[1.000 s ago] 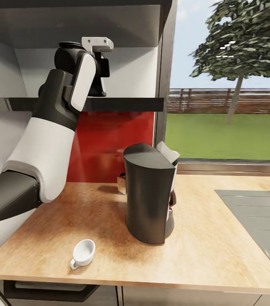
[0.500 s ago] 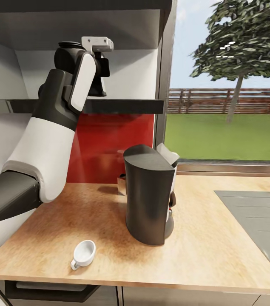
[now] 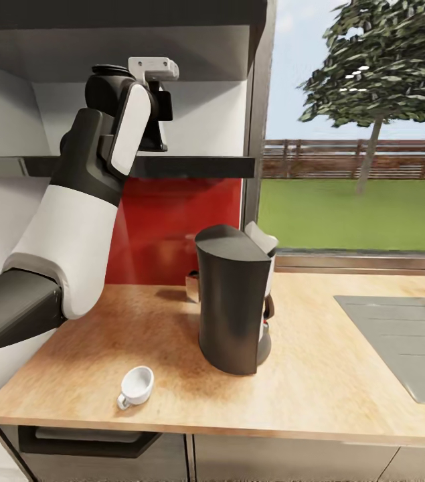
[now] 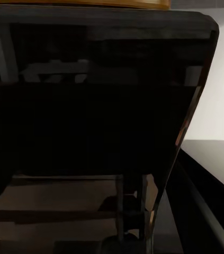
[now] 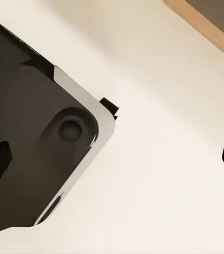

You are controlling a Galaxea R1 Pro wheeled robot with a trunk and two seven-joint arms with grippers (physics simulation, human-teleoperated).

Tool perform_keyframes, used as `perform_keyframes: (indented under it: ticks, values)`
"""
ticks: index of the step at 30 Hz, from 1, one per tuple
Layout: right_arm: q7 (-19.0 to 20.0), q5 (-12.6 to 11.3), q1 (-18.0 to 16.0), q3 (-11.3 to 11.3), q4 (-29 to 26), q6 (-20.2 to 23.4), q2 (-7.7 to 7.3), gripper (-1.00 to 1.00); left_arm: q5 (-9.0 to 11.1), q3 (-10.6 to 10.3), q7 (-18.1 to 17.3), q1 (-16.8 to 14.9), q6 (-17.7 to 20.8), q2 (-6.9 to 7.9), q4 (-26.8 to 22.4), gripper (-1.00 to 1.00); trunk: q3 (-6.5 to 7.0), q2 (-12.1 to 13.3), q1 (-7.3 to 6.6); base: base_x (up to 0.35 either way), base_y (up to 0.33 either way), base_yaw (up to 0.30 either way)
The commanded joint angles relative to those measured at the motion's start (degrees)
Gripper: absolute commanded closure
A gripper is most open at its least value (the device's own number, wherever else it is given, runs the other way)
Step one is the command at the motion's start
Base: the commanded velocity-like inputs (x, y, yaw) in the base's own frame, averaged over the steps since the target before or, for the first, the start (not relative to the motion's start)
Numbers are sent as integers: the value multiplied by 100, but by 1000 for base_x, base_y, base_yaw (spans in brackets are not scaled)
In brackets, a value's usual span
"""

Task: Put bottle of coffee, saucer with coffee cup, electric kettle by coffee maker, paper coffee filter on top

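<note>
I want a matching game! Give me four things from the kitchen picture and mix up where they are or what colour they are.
Things:
1. coffee cup
2. coffee maker
3. wall panel behind the countertop
4. left arm

Descriptions:
A. red
B. reaching up to the shelf
C. white, near the countertop's front edge
D. dark, standing mid-countertop

Pairs: 1-C, 2-D, 3-A, 4-B

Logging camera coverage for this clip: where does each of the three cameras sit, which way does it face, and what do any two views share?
Head view: on the robot's head, looking forward and down over the countertop, coffee maker, coffee cup and shelf; the left arm reaches up to the shelf.
Left wrist view: near the left gripper, close against something dark and glossy; fingers unclear.
Right wrist view: near the right gripper, facing a pale surface with a dark part, possibly the robot's own.
Shared: head and left wrist both cover the shelf area.
</note>
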Motion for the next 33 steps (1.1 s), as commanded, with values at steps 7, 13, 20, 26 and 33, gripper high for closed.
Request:
perform_keyframes:
  ticks: [7, 13, 20, 26, 33]
  values:
    - [40, -61, -5, 38, 16, -24, 2, -100, 52, -8, 47, -6, 15, 0, -10, 100, -10, -8, 1, -183, 0, 0]
    - [35, -61, -5, 38, 16, -24, 2, -100, 52, -7, 52, -6, 15, 0, -10, 100, -10, -8, 1, -169, -72, 0]
    - [34, -61, -5, 38, 16, -22, 2, -100, 54, -4, 50, -6, 15, 0, -9, 100, -10, -8, 1, -87, -57, 0]
    - [32, -61, -5, 38, 16, -19, 2, -100, 59, -6, 47, -6, 15, 0, -9, 100, -10, -8, 1, -143, -67, 0]
    - [31, -61, -5, 37, 16, -17, 2, -100, 244, -3, 46, -6, 15, 0, -9, 100, -10, -8, 1, -148, -12, 0]
